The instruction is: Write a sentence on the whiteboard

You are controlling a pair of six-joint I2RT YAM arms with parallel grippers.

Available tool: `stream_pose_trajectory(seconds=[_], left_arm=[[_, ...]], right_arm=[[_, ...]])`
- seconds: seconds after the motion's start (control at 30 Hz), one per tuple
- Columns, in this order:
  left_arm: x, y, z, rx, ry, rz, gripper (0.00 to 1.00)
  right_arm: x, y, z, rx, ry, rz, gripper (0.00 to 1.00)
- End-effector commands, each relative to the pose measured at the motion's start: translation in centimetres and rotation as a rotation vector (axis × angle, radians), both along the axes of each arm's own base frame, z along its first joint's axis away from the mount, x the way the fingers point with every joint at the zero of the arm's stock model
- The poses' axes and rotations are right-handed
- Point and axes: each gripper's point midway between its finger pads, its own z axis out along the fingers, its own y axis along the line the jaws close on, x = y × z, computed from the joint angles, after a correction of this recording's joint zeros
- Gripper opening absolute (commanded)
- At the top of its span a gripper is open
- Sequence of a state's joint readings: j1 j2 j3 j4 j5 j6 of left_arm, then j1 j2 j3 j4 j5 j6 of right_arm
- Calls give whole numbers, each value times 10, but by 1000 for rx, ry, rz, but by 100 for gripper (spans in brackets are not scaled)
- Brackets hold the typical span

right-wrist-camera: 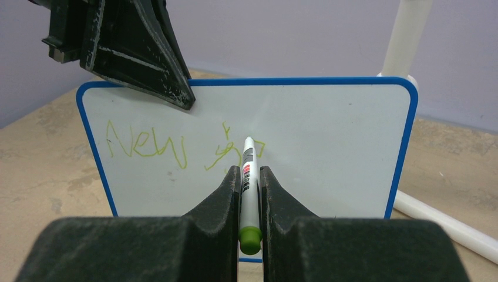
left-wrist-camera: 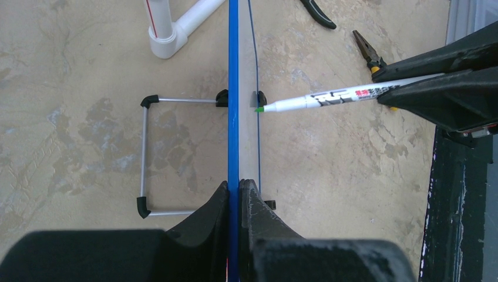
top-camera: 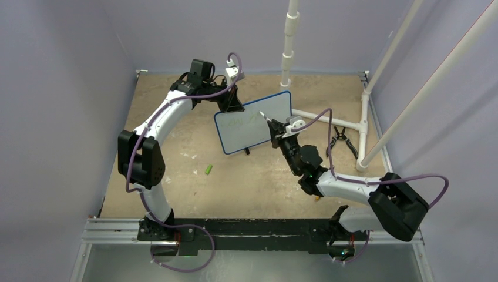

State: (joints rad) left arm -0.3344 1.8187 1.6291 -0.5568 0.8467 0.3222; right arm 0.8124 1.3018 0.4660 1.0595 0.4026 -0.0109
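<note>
Pointing toward 4 o'clock, the left tool [left-wrist-camera: 234, 187] clamps the top edge of the whiteboard [top-camera: 244, 134], which stands at the centre of the counter [top-camera: 188, 176]. From 4 o'clock the right tool [right-wrist-camera: 250, 171] pinches a green marker [right-wrist-camera: 248, 154], its tip seemingly touching the sentence [right-wrist-camera: 147, 148].

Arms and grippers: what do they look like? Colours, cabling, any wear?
Both match. The left arm and right arm have white rounded links with bulky black joint housings, and a loose purple cable runs along each. The left gripper and right gripper are matte black, with wedge-shaped fingers tapering to narrow tips and scuffed whitish along the edges.
</note>
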Motion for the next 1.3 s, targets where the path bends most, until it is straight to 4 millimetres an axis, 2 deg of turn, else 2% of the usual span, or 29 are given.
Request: stream_pose_trajectory(seconds=[0.0,0.17,0.43,0.87,0.97,1.17,1.27], left_arm=[[-6,7,-1,23,-11,0,0],[-6,7,-2,24,-8,0,0],[-6,7,-4,25,-4,0,0],[-6,7,-1,23,-11,0,0],[-6,7,-2,22,-9,-1,0],[-6,7,-1,23,-11,0,0],[-6,7,-2,24,-10,1,0]], right_arm=[[1,-12,17,53,-29,-56,0],[5,-8,19,56,-32,-53,0],[11,-6,10,38,-20,-74,0],[10,-22,-5,20,23,-136,0],[8,-25,-2,28,17,-140,0],[-1,-33,16,88,-34,-134,0],[1,-28,19,85,-37,-117,0]])
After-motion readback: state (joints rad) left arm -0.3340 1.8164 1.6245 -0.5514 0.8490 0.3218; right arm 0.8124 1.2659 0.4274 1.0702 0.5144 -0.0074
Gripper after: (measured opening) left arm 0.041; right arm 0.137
